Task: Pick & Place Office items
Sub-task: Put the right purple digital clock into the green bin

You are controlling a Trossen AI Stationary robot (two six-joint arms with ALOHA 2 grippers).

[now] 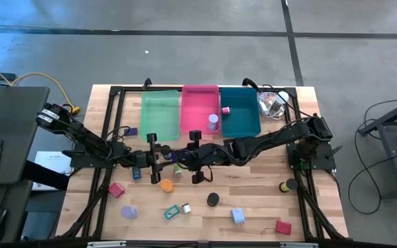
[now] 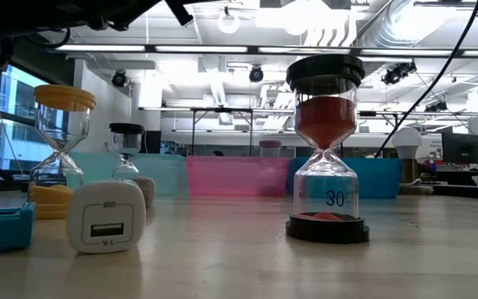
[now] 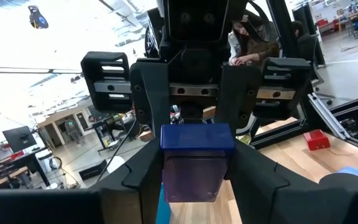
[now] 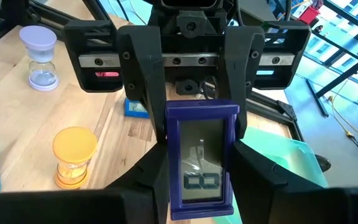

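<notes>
Both arms meet mid-table, left gripper and right gripper facing each other. Green tray, pink tray, teal tray stand side by side behind them.
</notes>
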